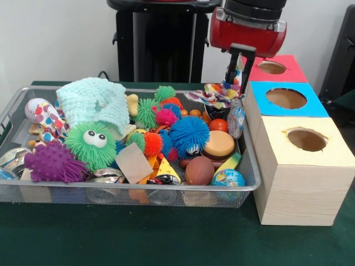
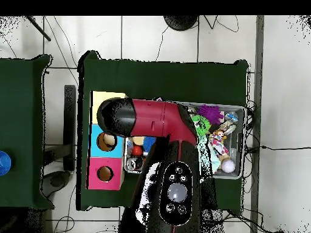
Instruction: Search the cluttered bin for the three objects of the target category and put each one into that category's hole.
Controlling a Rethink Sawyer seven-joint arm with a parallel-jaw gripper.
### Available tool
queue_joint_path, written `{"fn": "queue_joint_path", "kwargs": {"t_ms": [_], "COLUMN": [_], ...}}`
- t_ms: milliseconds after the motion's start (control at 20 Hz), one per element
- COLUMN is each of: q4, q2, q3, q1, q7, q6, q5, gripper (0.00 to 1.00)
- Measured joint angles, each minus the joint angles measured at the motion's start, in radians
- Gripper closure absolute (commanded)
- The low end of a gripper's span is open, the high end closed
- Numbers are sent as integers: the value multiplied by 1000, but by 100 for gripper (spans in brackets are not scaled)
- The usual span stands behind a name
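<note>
My gripper [image 1: 239, 69] hangs over the far right corner of the wire mesh bin [image 1: 138, 187] and is shut on a white cloth piece printed with coloured patches [image 1: 219, 93]. The cloth droops just above the toys, close to the blue-topped box. A doll in white cloth with coloured dots and hearts [image 1: 44, 116] lies at the bin's left end. The round hole [image 1: 307, 139] in the yellow-topped wooden box is to the right of the bin, nearest the camera. In the overhead view the arm [image 2: 158, 121] hides the gripper.
A blue-topped box [image 1: 285, 98] and a red-topped box [image 1: 272, 67] stand behind the yellow one. The bin holds a mint-green knitted cloth [image 1: 97, 102], spiky pom-pom balls [image 1: 91, 145], a blue one [image 1: 189, 136], balls and a toy burger [image 1: 217, 147].
</note>
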Motion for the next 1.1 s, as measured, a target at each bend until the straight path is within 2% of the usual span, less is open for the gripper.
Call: {"fn": "queue_joint_path", "kwargs": {"t_ms": [400,800,1100], "q4": [0,0,-10], "q2": [-21,-30,-26], "q3": [-21,-22,-35], "q1": [27,55,86], "q7": [0,0,0], "q6": [75,76,76], "q5": [23,88,111], "gripper": [100,100,100]}}
